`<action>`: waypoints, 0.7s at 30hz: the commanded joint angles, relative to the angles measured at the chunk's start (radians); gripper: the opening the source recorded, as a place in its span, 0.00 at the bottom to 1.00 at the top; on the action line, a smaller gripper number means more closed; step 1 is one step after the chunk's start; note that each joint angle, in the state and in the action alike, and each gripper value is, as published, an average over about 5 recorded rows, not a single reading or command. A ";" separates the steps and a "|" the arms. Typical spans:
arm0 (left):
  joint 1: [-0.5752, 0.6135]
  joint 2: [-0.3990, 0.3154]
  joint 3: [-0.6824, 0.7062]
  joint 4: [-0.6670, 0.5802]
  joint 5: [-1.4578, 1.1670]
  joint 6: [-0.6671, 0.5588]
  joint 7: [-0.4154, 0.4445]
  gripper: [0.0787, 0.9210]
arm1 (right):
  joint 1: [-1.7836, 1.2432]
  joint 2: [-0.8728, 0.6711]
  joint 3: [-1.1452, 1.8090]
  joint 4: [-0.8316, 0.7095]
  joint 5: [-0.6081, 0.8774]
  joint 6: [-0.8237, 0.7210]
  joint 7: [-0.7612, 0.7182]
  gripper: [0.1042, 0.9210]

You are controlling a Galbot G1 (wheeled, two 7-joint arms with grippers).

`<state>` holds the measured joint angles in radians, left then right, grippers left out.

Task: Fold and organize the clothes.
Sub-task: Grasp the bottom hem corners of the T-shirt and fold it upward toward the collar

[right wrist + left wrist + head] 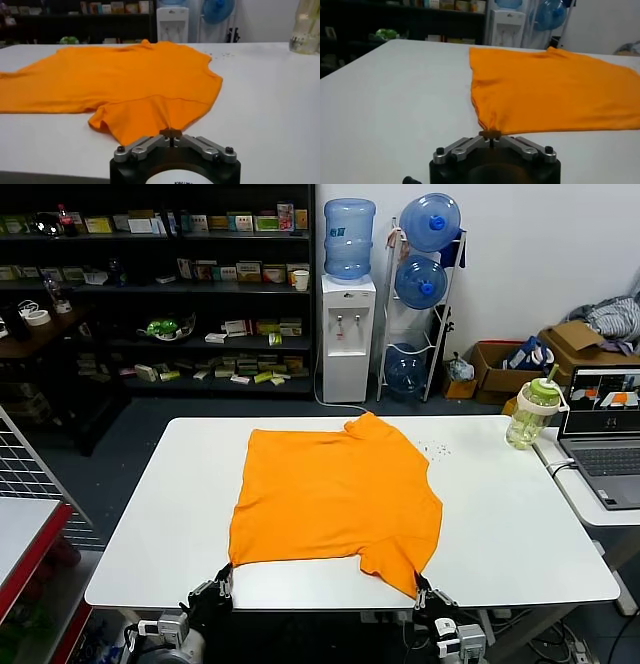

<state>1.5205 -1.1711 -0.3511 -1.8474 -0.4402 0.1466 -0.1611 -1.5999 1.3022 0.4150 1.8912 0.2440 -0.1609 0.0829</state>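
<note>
A: Grippers' pose?
B: Left gripper (222,580) and right gripper (421,587) sit low in frame, each pinching a near corner of the T-shirt (335,494).
A: Shirt position?
B: Flat, centre of the worktop (520,524).

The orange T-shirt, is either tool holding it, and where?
Both. The left tool pinches the orange T-shirt at its near left corner, the right tool its near right corner.

A white table (520,514) fronts dark shelves (160,284) — a water dispenser (347,334), spare jugs (425,274), a green-lidded bottle (532,414) and laptop (605,434) nearby.
</note>
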 commanded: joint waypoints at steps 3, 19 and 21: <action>0.064 0.025 -0.020 -0.129 -0.014 0.000 -0.017 0.01 | -0.145 -0.060 0.020 0.147 0.015 0.037 0.011 0.02; 0.336 0.124 -0.068 -0.264 -0.009 -0.060 -0.022 0.01 | -0.320 -0.116 0.077 0.215 0.009 0.216 0.041 0.02; 0.302 0.130 -0.066 -0.265 -0.012 -0.066 -0.012 0.01 | -0.247 -0.121 0.066 0.202 0.022 0.228 0.054 0.02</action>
<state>1.7559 -1.0674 -0.4072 -2.0643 -0.4597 0.1041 -0.1799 -1.8743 1.2019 0.4767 2.0692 0.2492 -0.0049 0.1138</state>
